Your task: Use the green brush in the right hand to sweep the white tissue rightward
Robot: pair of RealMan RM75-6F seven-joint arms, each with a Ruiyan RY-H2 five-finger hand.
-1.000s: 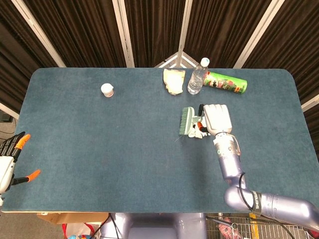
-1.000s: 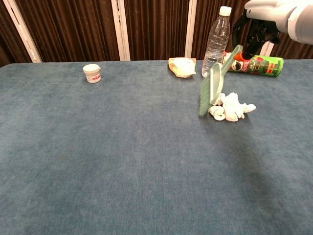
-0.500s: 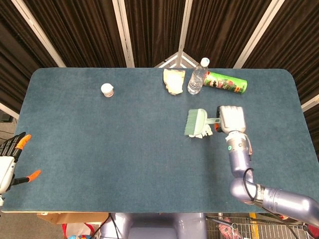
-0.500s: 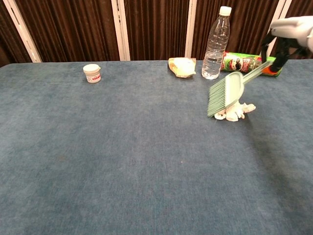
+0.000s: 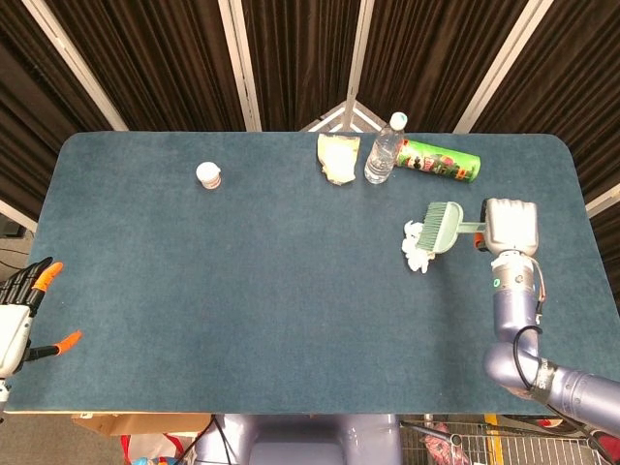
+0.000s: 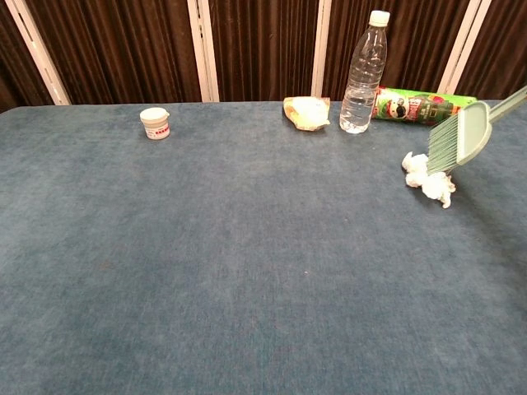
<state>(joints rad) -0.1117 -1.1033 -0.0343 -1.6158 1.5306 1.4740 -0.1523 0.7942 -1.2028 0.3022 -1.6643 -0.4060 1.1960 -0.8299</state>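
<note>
My right hand (image 5: 510, 228) grips the handle of the green brush (image 5: 444, 226) on the right part of the table. The brush head (image 6: 459, 140) hangs tilted just above and to the right of the crumpled white tissue (image 6: 428, 178), its bristles near the tissue's top. From the head view the tissue (image 5: 418, 247) lies at the brush's left and lower side. In the chest view the right hand itself is out of frame. My left hand (image 5: 21, 315) shows at the far left edge, off the table, with its fingers spread and nothing in it.
A clear water bottle (image 5: 381, 150), a green chips can (image 5: 439, 162) lying on its side and a yellowish packet (image 5: 339, 158) stand along the far edge. A small white jar (image 5: 208, 174) sits at the far left. The blue table's right edge (image 5: 591, 223) is close to my right hand.
My right hand has swept the brush to the right, and the tissue has moved right with it. The brush head has tilted up off the tissue. The left hand is unchanged.
</note>
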